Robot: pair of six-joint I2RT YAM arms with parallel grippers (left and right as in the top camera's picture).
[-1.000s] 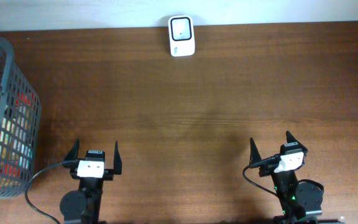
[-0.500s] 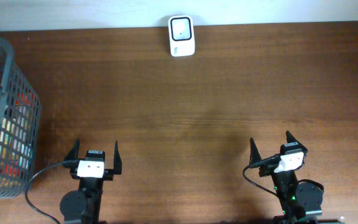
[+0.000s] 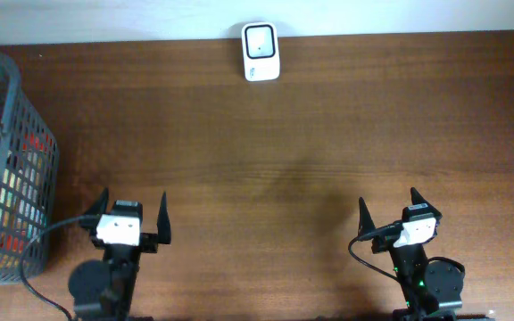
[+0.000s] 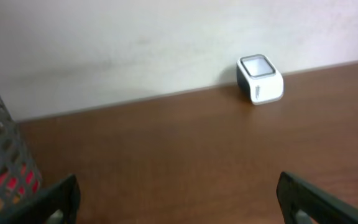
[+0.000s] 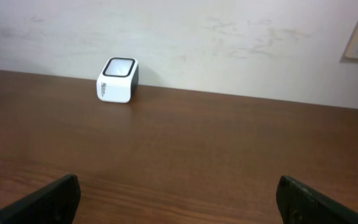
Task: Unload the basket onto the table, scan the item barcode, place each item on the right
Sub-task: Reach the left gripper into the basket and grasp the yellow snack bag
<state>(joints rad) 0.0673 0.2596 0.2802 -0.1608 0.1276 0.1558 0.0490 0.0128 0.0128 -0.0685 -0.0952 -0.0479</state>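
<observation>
Overhead view: a brown tabletop (image 3: 266, 143) is shown, with the scanner (image 3: 261, 52) at the far edge against the wall and a dark mesh basket (image 3: 14, 100) at the left edge. The items (image 3: 12, 192) to be scanned are seen only inside the basket, as red, yellow and pale packaging behind the mesh. Which one carries the barcode cannot be told.

The left arm (image 3: 119, 230) and right arm (image 3: 415, 234) are at the near edge, well apart from each other and from the scanner. Both pairs of jaws are spread wide and nothing is held between them.

Change since the preceding frames: the head of the left arm has been shifted left and turned slightly toward the basket, while the right arm, the scanner and the basket are found exactly as before.

Left wrist view: the swing is confirmed, since the basket wall (image 4: 2, 158) now fills the left margin and the scanner (image 4: 260, 79) lies far right.

Interpretation: the task is judged to be at its very start. A reach by the left arm into the basket appears to have been begun, and no item has yet been lifted or presented to the scanner window.
</observation>
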